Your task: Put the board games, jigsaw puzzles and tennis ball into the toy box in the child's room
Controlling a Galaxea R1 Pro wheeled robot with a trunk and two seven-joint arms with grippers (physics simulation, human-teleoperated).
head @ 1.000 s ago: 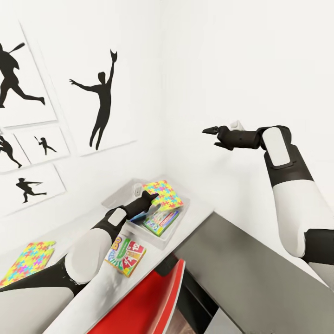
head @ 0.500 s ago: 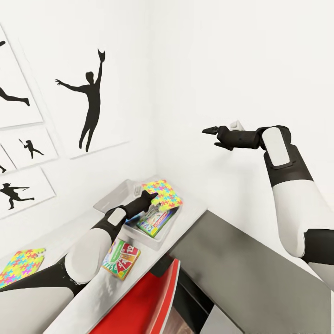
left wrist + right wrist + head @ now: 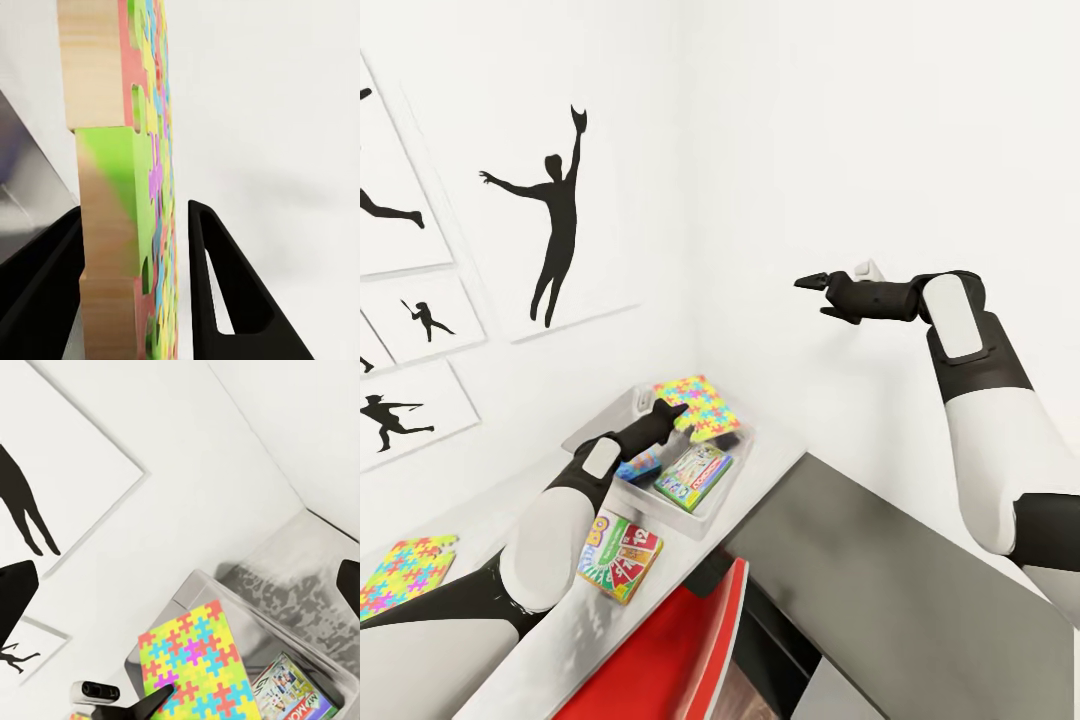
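My left gripper (image 3: 668, 411) is shut on a jigsaw puzzle (image 3: 700, 404), holding it tilted on edge over the far end of the toy box (image 3: 592, 428). In the left wrist view the puzzle (image 3: 120, 180) stands between both black fingers (image 3: 214, 277). A white-and-green board game (image 3: 695, 474) and a small blue one (image 3: 638, 466) lie in the box. The Skip-Bo game (image 3: 618, 555) and the second puzzle (image 3: 405, 574) lie on the table (image 3: 772, 452). My right gripper (image 3: 810, 283) hangs open and high by the wall. The right wrist view looks down on the held puzzle (image 3: 199, 660).
A red chair (image 3: 680, 650) stands at the table's near edge. The lower dark-grey unit (image 3: 900, 590) joins the table on the right. White walls meet in a corner behind the toy box, with black silhouette pictures (image 3: 555, 230) on the left wall.
The head view shifted during the first half second. Since then my left gripper has lifted the puzzle and drawn it toward the left wall, uncovering the blue game. The right arm stayed still.
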